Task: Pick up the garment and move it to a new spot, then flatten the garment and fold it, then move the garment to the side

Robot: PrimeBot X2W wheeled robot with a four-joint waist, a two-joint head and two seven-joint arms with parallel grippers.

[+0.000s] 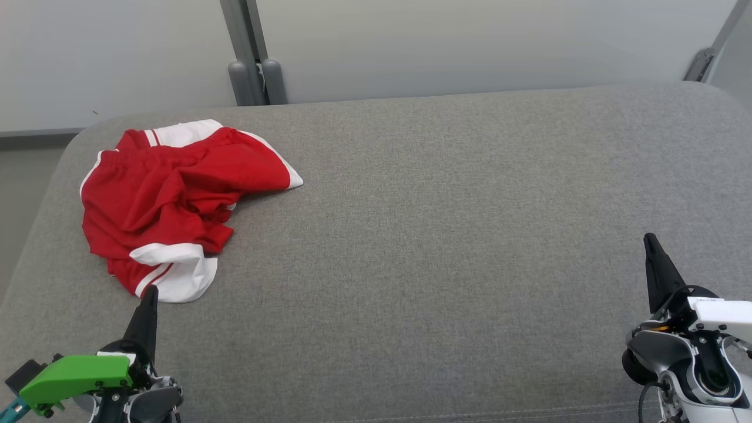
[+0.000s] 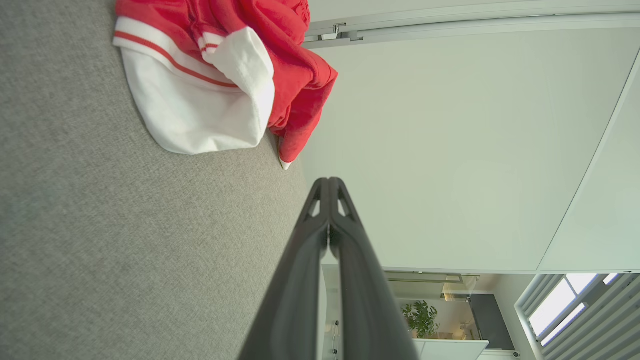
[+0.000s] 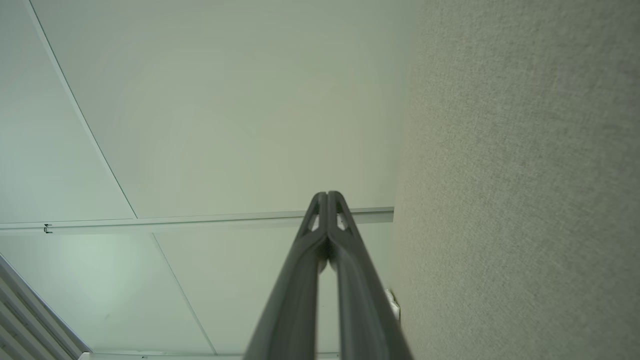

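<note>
A broad grey cushion (image 1: 446, 247) spreads in front of the robot. The garment (image 1: 170, 200) lies crumpled on its far left part, red cloth bunched with white panels showing. The left gripper (image 1: 151, 291) points at the garment's near white hem, its tip just beside it, jaws pressed together and holding nothing. The right gripper (image 1: 650, 239) stands well apart at the right, jaws likewise closed and empty.

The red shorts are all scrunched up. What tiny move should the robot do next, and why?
Probably open the left gripper and ease it forward onto the garment. Its fingers are shut and empty, their tips close to the near white hem, while the right gripper sits far across the gray cushion.
</note>
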